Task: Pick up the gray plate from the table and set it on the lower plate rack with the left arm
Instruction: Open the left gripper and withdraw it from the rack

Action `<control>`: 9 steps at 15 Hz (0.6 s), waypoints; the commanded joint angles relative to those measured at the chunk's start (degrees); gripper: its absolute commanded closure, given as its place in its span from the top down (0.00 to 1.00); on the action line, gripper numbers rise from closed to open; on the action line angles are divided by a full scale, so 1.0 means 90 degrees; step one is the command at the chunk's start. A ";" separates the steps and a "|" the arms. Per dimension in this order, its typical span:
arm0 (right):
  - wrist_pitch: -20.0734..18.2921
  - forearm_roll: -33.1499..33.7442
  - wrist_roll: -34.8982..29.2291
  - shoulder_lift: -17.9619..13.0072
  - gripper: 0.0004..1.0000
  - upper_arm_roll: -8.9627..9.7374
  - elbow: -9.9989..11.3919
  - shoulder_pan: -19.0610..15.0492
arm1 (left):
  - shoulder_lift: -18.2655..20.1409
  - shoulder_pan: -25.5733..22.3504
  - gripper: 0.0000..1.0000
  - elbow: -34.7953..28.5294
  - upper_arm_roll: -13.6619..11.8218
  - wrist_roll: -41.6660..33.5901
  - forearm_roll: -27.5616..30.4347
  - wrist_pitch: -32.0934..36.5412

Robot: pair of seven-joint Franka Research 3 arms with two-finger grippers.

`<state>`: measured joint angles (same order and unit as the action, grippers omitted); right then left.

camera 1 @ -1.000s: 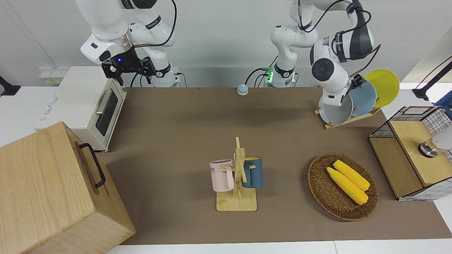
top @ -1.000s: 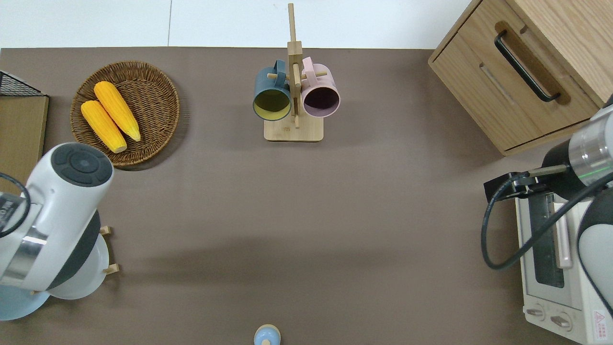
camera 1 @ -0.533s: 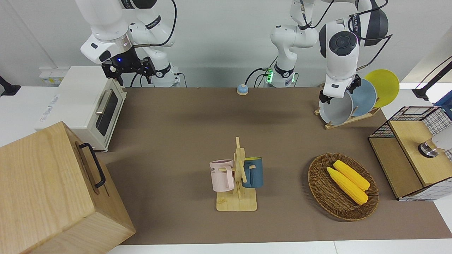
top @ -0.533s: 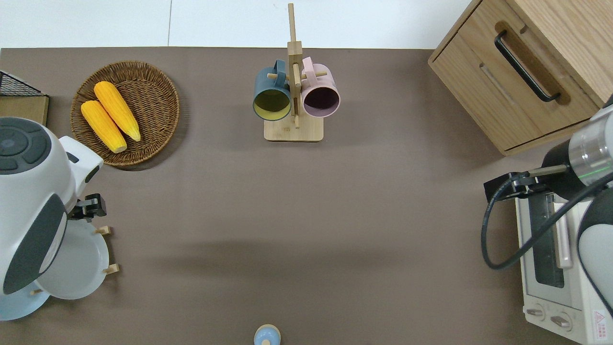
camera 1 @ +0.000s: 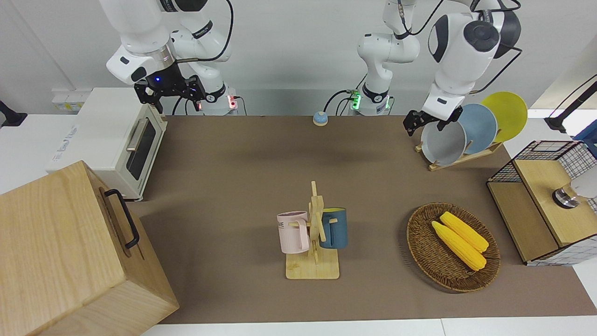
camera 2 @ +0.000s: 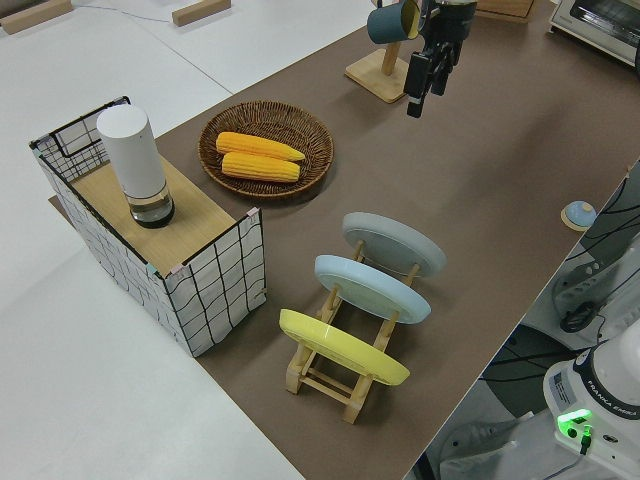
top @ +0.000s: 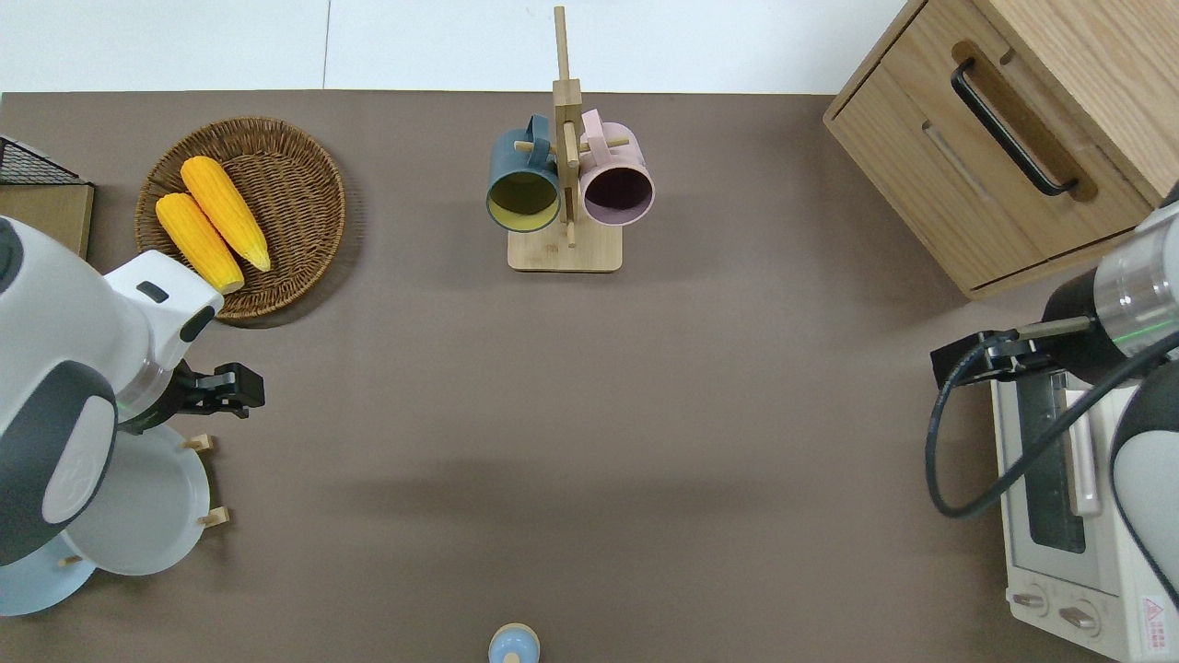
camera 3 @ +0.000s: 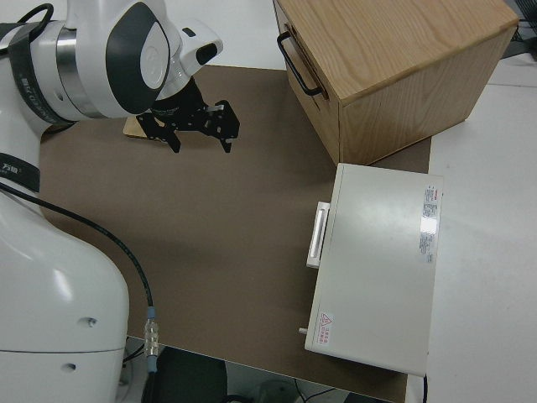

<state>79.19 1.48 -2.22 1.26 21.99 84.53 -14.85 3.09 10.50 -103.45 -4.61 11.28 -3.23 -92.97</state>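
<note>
Gray plate (camera 1: pixel 443 143) stands tilted in the lower plate rack (camera 1: pixel 459 157) beside the light blue plate (camera 1: pixel 480 127), and my left pincer (camera 1: pixel 423 122), released and holding nothing, hangs just beside its rim, so I judge the placing done and next I only need to retract the arm, while the right arm is parked.

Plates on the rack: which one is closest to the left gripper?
The gray plate, in the end slot toward the table's middle; the light blue plate and yellow plate sit past it from the left gripper.

In the overhead view the left arm (top: pixel 64 405) is covering part of the gray plate (top: pixel 152 516) and most of the lower plate rack (top: pixel 214 517); the light blue plate (top: pixel 28 589) is running off the picture's edge.
</note>
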 commanded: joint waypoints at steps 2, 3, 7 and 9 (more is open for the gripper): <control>-0.0069 0.0031 -0.0075 -0.0013 0.98 0.0135 -0.0046 -0.0147 | 0.0037 -0.0258 1.00 0.0634 -0.0015 -0.0639 0.0457 0.0125; -0.0069 0.0031 -0.0075 -0.0013 0.98 0.0125 -0.0046 -0.0147 | 0.0037 -0.0258 1.00 0.0731 -0.0005 -0.0648 0.0466 0.0125; -0.0069 0.0031 -0.0075 -0.0013 0.98 0.0125 -0.0036 -0.0147 | 0.0066 -0.0414 1.00 0.0908 0.0092 -0.0668 0.0437 0.0134; -0.0069 0.0031 -0.0075 -0.0013 0.98 0.0125 -0.0046 -0.0147 | 0.0057 -0.0444 1.00 0.0898 0.0190 -0.0677 0.0417 0.0134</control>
<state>79.19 1.48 -2.22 1.26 21.99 84.53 -14.85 3.83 7.80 -96.17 -4.25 6.35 -0.10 -92.70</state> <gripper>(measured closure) 0.013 0.000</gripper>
